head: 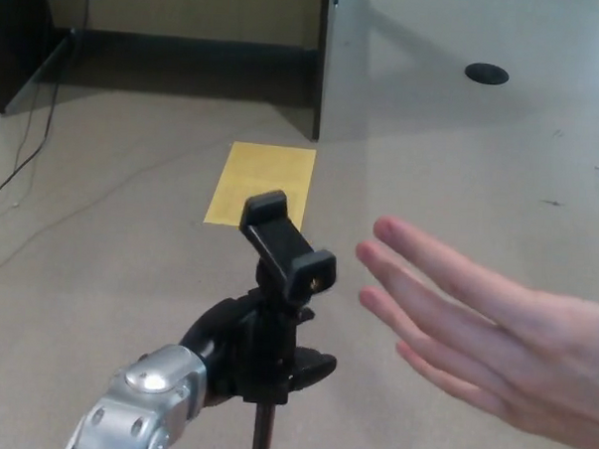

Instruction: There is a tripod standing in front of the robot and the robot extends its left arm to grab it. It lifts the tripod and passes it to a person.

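A black tripod (284,252) with a phone clamp on top stands upright in the lower middle of the head view. My left hand (246,353) is wrapped around its stem just under the clamp, fingers closed on it, with the silver wrist at the lower left. A person's open hand (484,332) reaches in from the right, fingers spread and pointing toward the tripod, a short gap away from it. The tripod's legs are out of frame. My right hand does not show.
A yellow sheet (262,183) lies on the grey carpet behind the tripod. A desk panel (324,67) stands behind it, with a round black cover on the floor at the upper right. Cables (35,124) run along the floor at the left.
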You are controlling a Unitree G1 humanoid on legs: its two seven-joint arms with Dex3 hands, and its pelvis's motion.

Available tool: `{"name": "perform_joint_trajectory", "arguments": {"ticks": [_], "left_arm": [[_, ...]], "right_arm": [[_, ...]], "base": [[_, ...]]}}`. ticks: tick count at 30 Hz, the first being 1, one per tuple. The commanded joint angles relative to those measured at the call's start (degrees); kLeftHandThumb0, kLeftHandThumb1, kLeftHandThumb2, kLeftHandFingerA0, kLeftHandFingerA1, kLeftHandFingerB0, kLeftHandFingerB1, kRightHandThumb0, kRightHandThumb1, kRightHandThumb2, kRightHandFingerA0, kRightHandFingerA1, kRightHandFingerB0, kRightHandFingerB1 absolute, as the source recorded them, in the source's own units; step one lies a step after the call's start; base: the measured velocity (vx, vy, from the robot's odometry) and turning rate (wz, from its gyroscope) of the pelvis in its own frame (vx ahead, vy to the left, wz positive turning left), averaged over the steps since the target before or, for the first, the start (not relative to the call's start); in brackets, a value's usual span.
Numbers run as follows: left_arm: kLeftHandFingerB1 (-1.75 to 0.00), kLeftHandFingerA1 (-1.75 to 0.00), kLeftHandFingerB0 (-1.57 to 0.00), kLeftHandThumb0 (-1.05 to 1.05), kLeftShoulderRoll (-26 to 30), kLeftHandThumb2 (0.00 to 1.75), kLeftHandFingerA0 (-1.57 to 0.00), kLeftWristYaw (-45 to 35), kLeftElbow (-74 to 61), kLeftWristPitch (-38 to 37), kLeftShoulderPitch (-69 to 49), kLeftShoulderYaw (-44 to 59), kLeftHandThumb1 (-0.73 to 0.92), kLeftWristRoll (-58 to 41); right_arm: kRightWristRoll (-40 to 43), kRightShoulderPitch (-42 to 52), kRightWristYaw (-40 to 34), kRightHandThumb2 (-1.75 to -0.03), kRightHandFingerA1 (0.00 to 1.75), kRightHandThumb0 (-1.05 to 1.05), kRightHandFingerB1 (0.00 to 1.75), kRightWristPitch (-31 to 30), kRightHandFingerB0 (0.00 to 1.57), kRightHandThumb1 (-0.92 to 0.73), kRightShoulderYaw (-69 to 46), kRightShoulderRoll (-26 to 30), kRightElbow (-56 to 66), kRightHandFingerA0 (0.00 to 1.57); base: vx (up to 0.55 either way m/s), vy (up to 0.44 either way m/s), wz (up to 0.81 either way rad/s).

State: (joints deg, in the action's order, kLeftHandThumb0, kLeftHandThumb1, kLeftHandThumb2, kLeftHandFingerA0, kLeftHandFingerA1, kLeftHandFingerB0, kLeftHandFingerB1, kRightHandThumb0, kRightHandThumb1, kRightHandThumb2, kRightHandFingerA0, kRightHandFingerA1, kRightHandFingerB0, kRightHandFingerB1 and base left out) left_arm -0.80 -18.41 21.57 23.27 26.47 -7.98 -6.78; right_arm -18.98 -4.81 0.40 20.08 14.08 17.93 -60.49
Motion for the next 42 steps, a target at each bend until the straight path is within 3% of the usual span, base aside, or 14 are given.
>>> {"name": "perform_joint_trajectory", "arguments": {"ticks": [1, 2, 3, 6, 13, 15, 17, 24, 25, 27, 28, 32, 39, 42], "left_arm": [[-0.67, -1.06, -0.85, -0.02, -0.9, 0.66, -0.98, 3.1, 2.0, -8.8, -2.8, -1.8, 0.89, 3.7], [-0.67, -1.06, -0.85, -0.02, -1.0, 0.66, -0.98, 3.4, 2.0, -9.4, -3.0, -1.9, 0.89, 4.0], [-0.94, -1.26, -0.81, 0.01, -1.0, 0.69, -0.87, 4.5, 1.4, -10.8, -3.4, -2.6, 0.89, 5.1], [-1.16, -1.48, -0.66, 0.01, -0.6, 0.71, -0.76, 5.9, -0.3, -14.2, -4.8, -3.6, 0.89, 6.7], [-1.19, -1.46, -0.65, 0.04, -1.1, 0.77, -0.79, 7.3, -5.1, -17.5, -6.2, -2.1, 0.85, 6.2], [-1.16, -1.46, -0.7, 0.01, -1.3, 0.67, -0.84, 6.2, -7.0, -18.2, -5.4, -0.5, 0.88, 4.3], [-1.11, -1.4, -0.74, 0.04, -0.6, 0.74, -0.92, 6.1, -9.2, -19.1, -4.2, 0.0, 0.83, 4.7], [-1.14, -1.43, -0.77, -0.02, 0.1, 0.86, -0.98, 4.8, -20.5, -13.9, 2.1, 3.5, 0.8, 1.3], [-1.15, -1.41, -0.78, -0.05, 0.4, 0.83, -1.01, 4.9, -22.3, -12.7, 4.2, 4.0, 0.79, 1.4], [-1.16, -1.4, -0.79, -0.06, 0.7, 0.83, -1.02, 4.6, -23.4, -11.0, 6.0, 4.5, 0.79, 0.9], [-1.14, -1.39, -0.81, -0.08, 0.7, 0.85, -1.03, 4.5, -25.1, -8.5, 8.1, 5.2, 0.75, -0.2], [-1.11, -1.35, -0.83, -0.09, 1.2, 0.89, -1.03, 3.0, -26.8, -7.2, 13.2, 6.3, 0.71, -2.1], [-1.07, -1.4, -0.84, -0.1, 0.7, 0.77, -1.01, 2.9, -30.2, 4.3, 28.4, 8.2, 0.76, -6.8], [-1.04, -1.32, -0.84, -0.07, 0.2, 0.78, -1.01, 3.1, -29.5, 4.4, 32.7, 7.2, 0.77, -5.8]], "right_arm": [[-0.6, 0.1, -0.9, -0.62, 0.43, -0.38, 0.37, -0.5, 0.5, -0.71, 0.0, 0.7, 0.2, 0.71], [-0.6, 0.1, -0.8, -0.62, 0.43, -0.38, 0.37, -0.5, 0.5, -0.71, 0.0, 0.7, 0.2, 0.71], [-0.7, 0.0, -1.0, -0.62, 0.44, -0.38, 0.37, -0.4, 0.5, -0.71, 0.0, 1.0, 0.3, 0.74], [-0.7, -0.1, -0.9, -0.62, 0.44, -0.39, 0.37, -0.8, 0.5, -0.7, -0.1, 1.0, 0.4, 0.74], [-1.0, 0.9, -1.6, -0.62, 0.45, -0.39, 0.37, -0.2, 0.51, -0.7, -0.2, 1.4, 1.0, 0.75], [-0.7, 1.1, -1.3, -0.62, 0.45, -0.39, 0.37, 0.0, 0.51, -0.7, -0.5, 1.4, 1.1, 0.74], [-0.7, 0.7, -1.4, -0.61, 0.44, -0.39, 0.37, 0.4, 0.52, -0.7, -0.6, 1.4, 0.4, 0.72], [-1.0, 0.2, -1.6, -0.62, 0.45, -0.39, 0.37, 0.0, 0.51, -0.69, -0.8, 1.6, 0.2, 0.74], [-0.9, 0.1, -1.4, -0.85, 0.59, -0.46, 0.5, 0.0, 0.45, -0.57, -0.9, 1.6, 0.0, 0.66], [-0.8, 0.1, -1.3, -0.85, 0.59, -0.45, 0.51, 0.0, 0.46, -0.57, -1.1, 1.7, -0.1, 0.67], [-0.7, 0.1, -1.3, -0.6, 0.46, -0.38, 0.38, 0.2, 0.52, -0.69, -1.3, 1.8, 0.0, 0.74], [-1.3, -0.7, -1.4, -0.62, 0.44, -0.4, 0.37, -0.2, 0.52, -0.7, -0.9, 1.8, -0.7, 0.73], [-1.1, -1.3, -0.8, -0.62, 0.45, -0.38, 0.38, -0.6, 0.52, -0.7, -1.2, 1.9, -0.5, 0.74], [-0.7, -1.6, 0.0, -0.61, 0.45, -0.4, 0.38, -0.7, 0.51, -0.71, -1.4, 1.9, -1.0, 0.73]], "base": [[0.0, 0.0, 0.0], [0.0, 0.0, 0.0], [0.0, 0.0, 0.0], [0.0, 0.0, 0.0], [0.0, 0.0, 0.0], [0.0, 0.0, 0.0], [0.0, 0.0, 0.0], [0.0, 0.0, 0.0], [0.0, 0.0, 0.0], [0.0, 0.0, 0.0], [0.0, 0.0, 0.0], [0.0, 0.0, 0.0], [0.0, 0.0, 0.0], [0.0, 0.0, 0.0]]}}
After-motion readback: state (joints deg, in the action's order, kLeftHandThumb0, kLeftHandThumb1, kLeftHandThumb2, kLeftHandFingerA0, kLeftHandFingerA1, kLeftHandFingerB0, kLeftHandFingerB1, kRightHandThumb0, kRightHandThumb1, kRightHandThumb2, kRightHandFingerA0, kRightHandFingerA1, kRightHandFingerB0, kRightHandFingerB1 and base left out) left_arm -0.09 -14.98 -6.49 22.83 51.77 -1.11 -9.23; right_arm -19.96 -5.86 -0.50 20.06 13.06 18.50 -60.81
